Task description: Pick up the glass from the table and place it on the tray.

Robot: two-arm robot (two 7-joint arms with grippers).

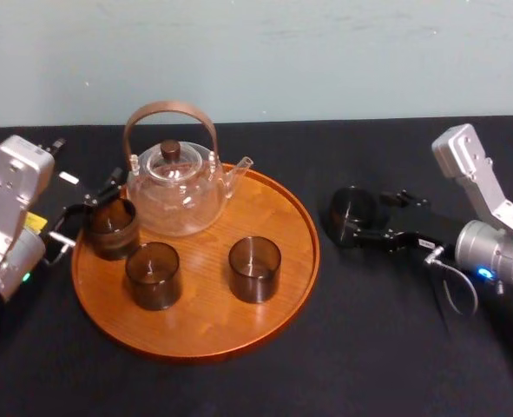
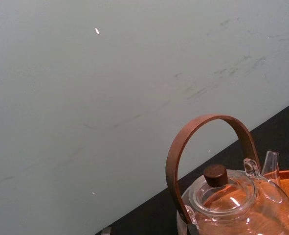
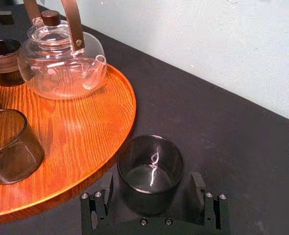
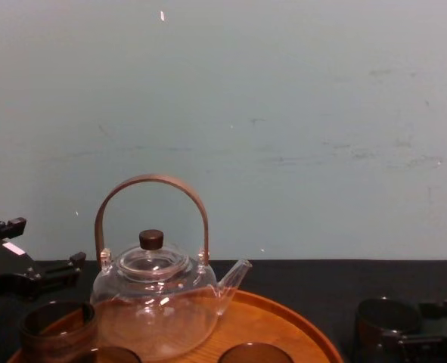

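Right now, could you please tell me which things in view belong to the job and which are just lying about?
Job: dark smoky glass on the black cloth table, straddled by the open right gripper; round orange-brown wooden tray.
Lying about: clear glass teapot with brown hoop handle; three dark glasses on the tray; left gripper at the tray's left edge.
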